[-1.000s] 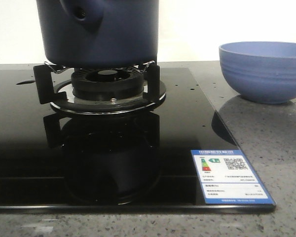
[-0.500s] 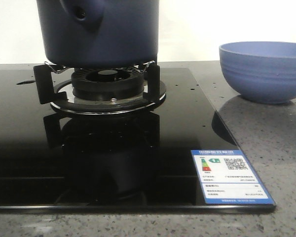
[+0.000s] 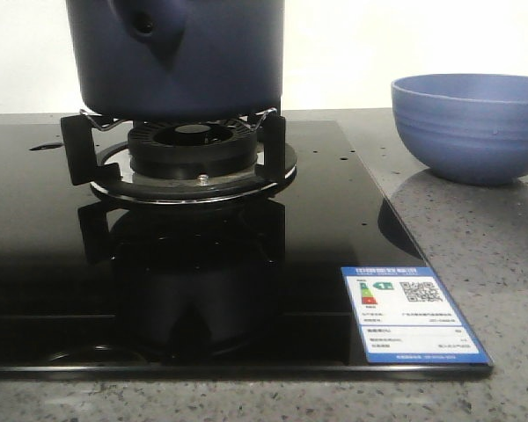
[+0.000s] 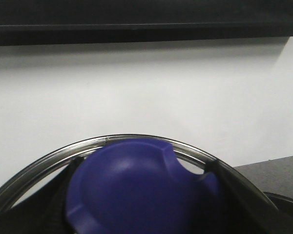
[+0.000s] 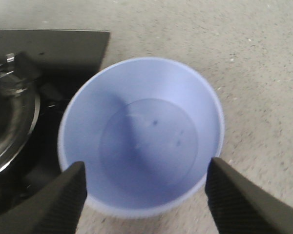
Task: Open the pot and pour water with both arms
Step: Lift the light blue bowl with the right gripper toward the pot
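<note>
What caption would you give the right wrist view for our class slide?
Open end effector hovering above the light blue bowl on the speckled counter, beside the black stove.

The pot (image 3: 180, 57) sits on the burner stand (image 3: 189, 154) at the far left of the glass cooktop (image 3: 158, 290), blocking passage there; its handle socket (image 3: 150, 26) juts toward the near left. The near half of the cooktop is flat and open, with only a label (image 3: 411, 315) lying flush at its near right corner. On the stone surface (image 3: 502, 264) at the far right stands the bowl (image 3: 471, 127), with a clear gap between it and the pot. The right end effector (image 5: 146, 187) hangs above the bowl (image 5: 141, 136), its fingers (image 5: 234, 195) spread narrower than the rim.
</note>
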